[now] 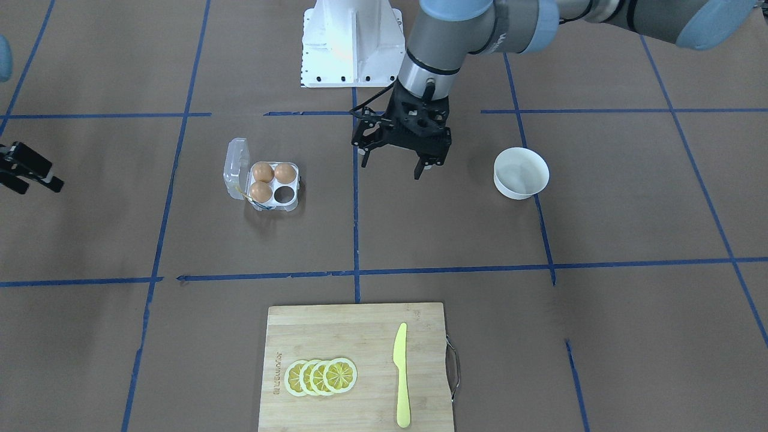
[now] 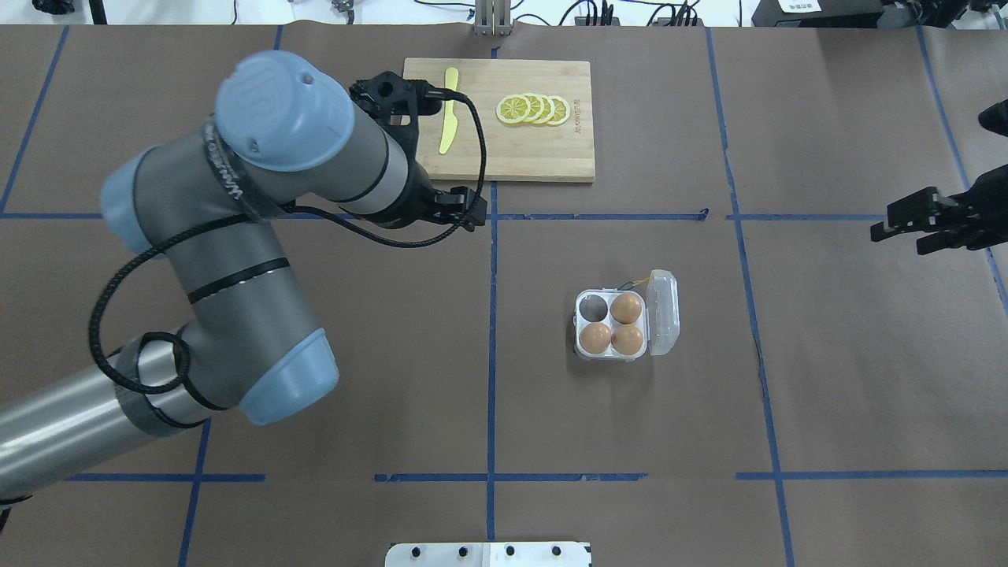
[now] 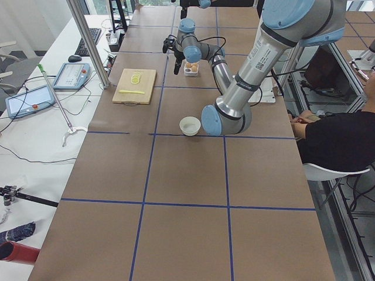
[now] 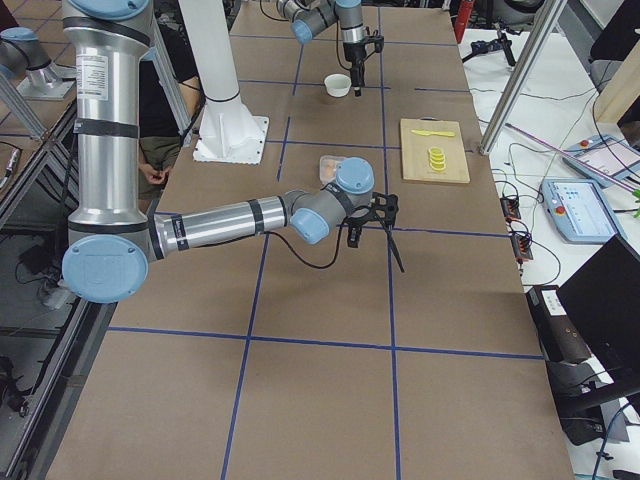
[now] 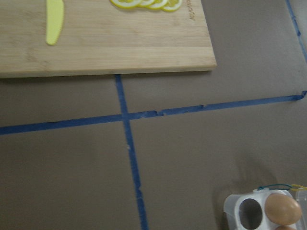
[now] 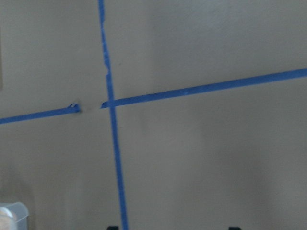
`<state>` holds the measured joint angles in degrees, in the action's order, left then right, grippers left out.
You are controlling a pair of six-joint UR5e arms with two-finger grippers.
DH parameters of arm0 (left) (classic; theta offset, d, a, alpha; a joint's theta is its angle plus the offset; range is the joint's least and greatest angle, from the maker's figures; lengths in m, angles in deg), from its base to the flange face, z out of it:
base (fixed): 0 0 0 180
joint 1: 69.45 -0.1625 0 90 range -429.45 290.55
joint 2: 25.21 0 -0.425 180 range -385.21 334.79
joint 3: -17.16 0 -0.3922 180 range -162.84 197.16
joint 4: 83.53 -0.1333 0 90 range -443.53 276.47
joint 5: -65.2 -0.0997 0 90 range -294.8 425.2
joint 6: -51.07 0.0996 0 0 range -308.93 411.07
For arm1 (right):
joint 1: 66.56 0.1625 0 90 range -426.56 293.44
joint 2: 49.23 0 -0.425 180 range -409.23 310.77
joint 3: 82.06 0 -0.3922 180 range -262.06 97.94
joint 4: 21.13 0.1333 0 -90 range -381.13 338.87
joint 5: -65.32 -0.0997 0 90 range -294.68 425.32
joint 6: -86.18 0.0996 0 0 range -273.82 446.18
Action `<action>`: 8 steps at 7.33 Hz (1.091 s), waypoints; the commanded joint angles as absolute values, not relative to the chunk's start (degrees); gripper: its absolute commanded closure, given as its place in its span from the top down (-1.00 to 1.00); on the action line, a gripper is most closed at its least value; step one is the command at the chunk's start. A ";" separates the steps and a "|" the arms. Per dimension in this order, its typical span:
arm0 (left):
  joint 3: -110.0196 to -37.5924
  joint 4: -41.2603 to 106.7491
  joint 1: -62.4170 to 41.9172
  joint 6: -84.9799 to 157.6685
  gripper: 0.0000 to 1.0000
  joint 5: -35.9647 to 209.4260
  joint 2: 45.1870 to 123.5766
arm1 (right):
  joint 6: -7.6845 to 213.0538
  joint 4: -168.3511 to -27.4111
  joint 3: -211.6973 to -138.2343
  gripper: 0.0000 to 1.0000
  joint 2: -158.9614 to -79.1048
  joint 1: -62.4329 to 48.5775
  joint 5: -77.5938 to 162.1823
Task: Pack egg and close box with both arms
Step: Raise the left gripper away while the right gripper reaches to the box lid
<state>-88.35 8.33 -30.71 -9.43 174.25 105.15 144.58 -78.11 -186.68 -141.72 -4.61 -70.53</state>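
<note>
Left gripper [image 1: 391, 168]: I see jaws spread wide, holding nothing, between bowl [image 1: 521, 195] and box [image 1: 237, 165].
Right gripper [image 2: 898, 236]: jaws apart, empty.
Box: lid open, three eggs [image 1: 262, 172] inside.

the clear four-cell box [image 1: 236, 171] lies open, lid aside, three brown eggs [image 1: 262, 172] in its cells.

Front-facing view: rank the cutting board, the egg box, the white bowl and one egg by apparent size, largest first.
1. cutting board, by far the largest.
2. box, counting its open lid.
3. white bowl; it looks about the same size as the box's tray alone.
4. egg, the smallest.
</note>
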 commanded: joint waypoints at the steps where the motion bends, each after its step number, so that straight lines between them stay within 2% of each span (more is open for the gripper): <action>1: -93.40 0.43 -19.49 -3.79 1.00 180.21 103.55 | 156.81 -74.84 -189.72 -0.90 -137.93 -16.50 -65.05; 2: -93.66 -0.30 -16.91 0.15 1.00 180.94 101.63 | 157.72 -74.92 -189.72 -1.00 -136.52 -20.81 -61.72; 5: -94.55 -0.04 -14.87 7.81 1.00 181.04 96.88 | 157.73 -75.36 -189.20 -1.00 -130.72 -28.66 -60.46; 8: -94.37 0.48 -14.60 11.41 1.00 181.04 94.34 | 159.56 -83.93 -186.21 -1.00 -116.61 -34.20 -53.43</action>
